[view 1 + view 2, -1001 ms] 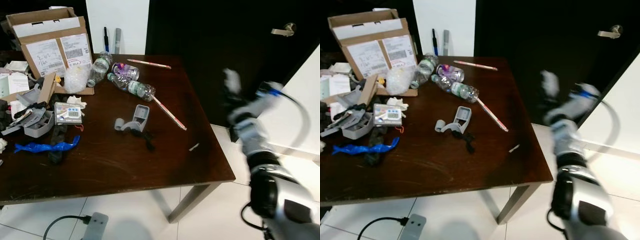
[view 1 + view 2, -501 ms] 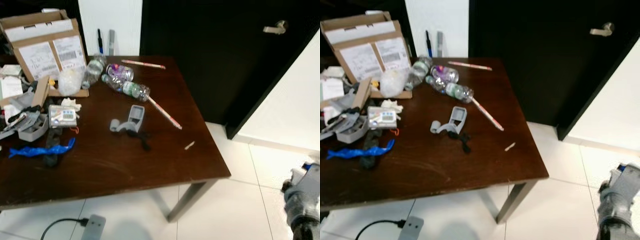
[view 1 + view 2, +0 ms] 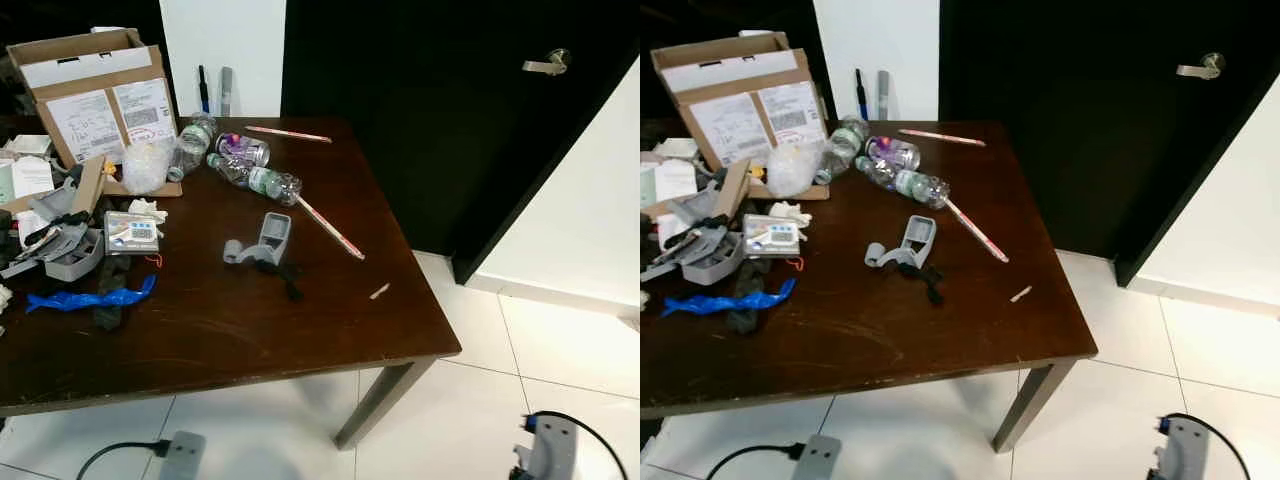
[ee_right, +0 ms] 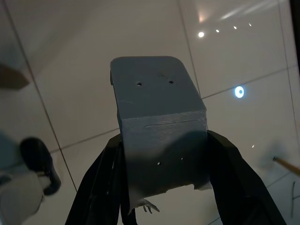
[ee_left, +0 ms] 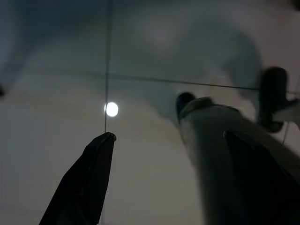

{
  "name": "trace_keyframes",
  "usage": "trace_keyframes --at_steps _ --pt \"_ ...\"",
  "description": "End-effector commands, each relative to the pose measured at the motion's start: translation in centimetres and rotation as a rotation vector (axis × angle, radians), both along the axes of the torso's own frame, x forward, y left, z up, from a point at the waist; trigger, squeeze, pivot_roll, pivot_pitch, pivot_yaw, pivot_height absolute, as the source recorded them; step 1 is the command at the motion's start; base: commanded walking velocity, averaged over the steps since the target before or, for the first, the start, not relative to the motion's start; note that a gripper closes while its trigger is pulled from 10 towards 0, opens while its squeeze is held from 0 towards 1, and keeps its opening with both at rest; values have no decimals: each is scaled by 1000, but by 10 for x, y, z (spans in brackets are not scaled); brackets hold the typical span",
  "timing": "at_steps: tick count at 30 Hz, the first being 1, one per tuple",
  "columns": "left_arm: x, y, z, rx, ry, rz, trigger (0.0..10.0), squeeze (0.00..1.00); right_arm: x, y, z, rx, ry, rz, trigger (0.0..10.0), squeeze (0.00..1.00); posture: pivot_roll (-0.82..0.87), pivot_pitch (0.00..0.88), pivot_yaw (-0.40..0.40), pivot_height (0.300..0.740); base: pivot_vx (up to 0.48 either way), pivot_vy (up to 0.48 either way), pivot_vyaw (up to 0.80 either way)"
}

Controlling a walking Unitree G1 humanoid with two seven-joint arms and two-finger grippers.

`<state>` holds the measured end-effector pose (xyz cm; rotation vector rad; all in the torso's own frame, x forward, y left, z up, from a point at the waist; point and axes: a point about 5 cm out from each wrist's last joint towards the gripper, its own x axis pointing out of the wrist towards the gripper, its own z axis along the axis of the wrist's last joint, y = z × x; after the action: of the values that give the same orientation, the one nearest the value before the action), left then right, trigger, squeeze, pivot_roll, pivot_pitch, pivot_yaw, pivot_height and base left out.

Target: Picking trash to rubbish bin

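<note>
Hanging low beside the robot's body, the right arm [image 3: 548, 452] has dropped out of the raised, blurred pose it held a second ago near the black door [image 3: 420, 110]; half a second ago it was already at the bottom right edge, and now its silver wrist with a blue-tipped cable sits above the white floor tiles [image 3: 560, 340] at the foot of the head views. The table [image 3: 330, 330] and everything on it lie as they did before.

In the right wrist view the right gripper [image 4: 161, 154] pinches a grey plastic piece [image 4: 157, 136] between its two black fingers [image 4: 101, 183], one finger on each side. The piece is a flat, boxy slab with rounded top corners, two small holes near the top, a shallow groove across the middle and a ragged lower edge. It hangs over glossy tiles that mirror ceiling lights.

The left gripper [image 5: 187, 154] hangs idle over the floor, its fingers spread wide apart with nothing between them.

On the dark wooden table, clear plastic bottles [image 3: 255, 178] lie near a cardboard box [image 3: 95, 95], with a grey holder [image 3: 262, 240], long striped sticks [image 3: 330, 225] and a blue wrapper [image 3: 92, 296] scattered around.
</note>
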<state>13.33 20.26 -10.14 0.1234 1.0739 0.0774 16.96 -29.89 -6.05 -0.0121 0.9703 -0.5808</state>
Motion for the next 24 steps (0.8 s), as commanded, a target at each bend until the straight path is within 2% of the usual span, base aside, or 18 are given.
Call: trace_keyframes --at_steps 1,2,3,4,8,11,13,15,16,17,18,19,20,21,22,23,24 --pt "-46 13 -12 17 167 160 10000 0 -8 3 -5 -2 52 48 10000 0 124 84 -99 740 0 0 0" --pt "-49 18 -12 23 170 223 10000 0 -8 3 -5 -3 56 58 10000 0 126 83 -100 740 0 0 0" --pt "-49 18 -12 23 170 223 10000 0 -8 3 -5 -3 56 58 10000 0 126 83 -100 740 0 0 0" --pt "-57 29 -11 46 177 333 10000 0 -8 5 -6 -2 63 77 10000 0 128 83 -102 740 0 0 0" --pt "-87 66 -5 131 194 612 10000 0 -7 9 -7 -1 77 116 10000 0 135 84 -104 740 0 0 0" --pt "-96 77 -2 158 189 691 10000 0 -7 10 -8 -1 80 125 10000 0 135 84 -104 740 0 0 0" --pt "-112 102 7 224 155 873 10000 0 -5 12 -8 -2 89 155 10000 0 156 92 -108 740 0 0 0" --pt "-112 102 7 224 155 873 10000 0 -5 12 -8 -2 89 155 10000 0 156 92 -108 740 0 0 0" --pt "-118 112 11 255 138 946 10000 0 -5 14 -8 -2 92 164 10000 0 156 92 -108 740 0 0 0" --pt "-125 127 19 299 104 1034 10000 0 -4 16 -9 -1 96 178 10000 0 182 101 -115 740 0 0 0" --pt "-131 154 35 377 11 1161 10000 0 -3 19 -10 2 104 200 10000 0 195 106 -122 740 0 0 0" --pt "-131 154 35 377 11 1161 10000 0 -3 19 -10 2 104 200 10000 0 195 106 -122 740 0 0 0" --pt "-133 180 54 452 -111 1269 10000 0 -3 21 -10 4 112 224 10000 0 207 107 -128 740 0 0 0" --pt "-134 202 73 524 -213 1334 10000 0 -2 23 -11 5 119 242 10000 0 218 110 -133 740 0 0 0" --pt "-134 202 73 524 -213 1334 10000 0 -2 23 -11 5 119 242 10000 0 218 110 -133 740 0 0 0" --pt "-132 218 89 583 -300 1366 10000 0 -2 25 -11 5 124 255 10000 0 222 110 -135 740 0 0 0" --pt "-132 218 89 583 -300 1366 10000 0 -2 25 -11 5 124 255 10000 0 222 110 -135 740 0 0 0"
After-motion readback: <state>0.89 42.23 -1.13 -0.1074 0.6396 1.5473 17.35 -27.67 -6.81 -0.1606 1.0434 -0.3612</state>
